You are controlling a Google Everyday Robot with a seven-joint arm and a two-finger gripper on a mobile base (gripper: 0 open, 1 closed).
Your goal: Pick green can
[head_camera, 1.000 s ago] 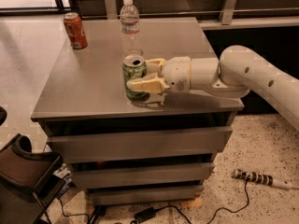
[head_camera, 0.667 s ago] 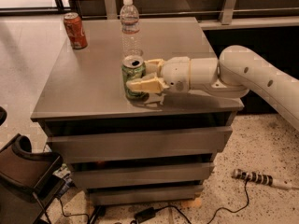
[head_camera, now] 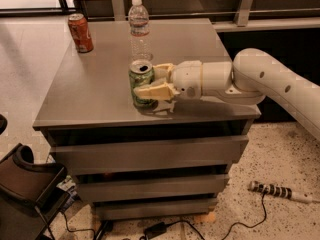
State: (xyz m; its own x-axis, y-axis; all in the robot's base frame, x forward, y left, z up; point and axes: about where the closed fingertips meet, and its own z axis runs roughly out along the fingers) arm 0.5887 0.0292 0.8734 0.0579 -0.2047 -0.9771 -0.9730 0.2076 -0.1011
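Cannot make out a single word, brand or number. Can see dark scribbled lettering on the side of the green can (head_camera: 141,87), but cannot spell it out. Same with the white marks running down the red can (head_camera: 80,32) at the far left corner of the counter (head_camera: 95,99): shaped like a logo, yet unreadable. Cannot read anything on the bottle (head_camera: 139,26) behind the green can either. Plain cream and white on the end effector (head_camera: 147,80), set around the green can near the counter's front edge.
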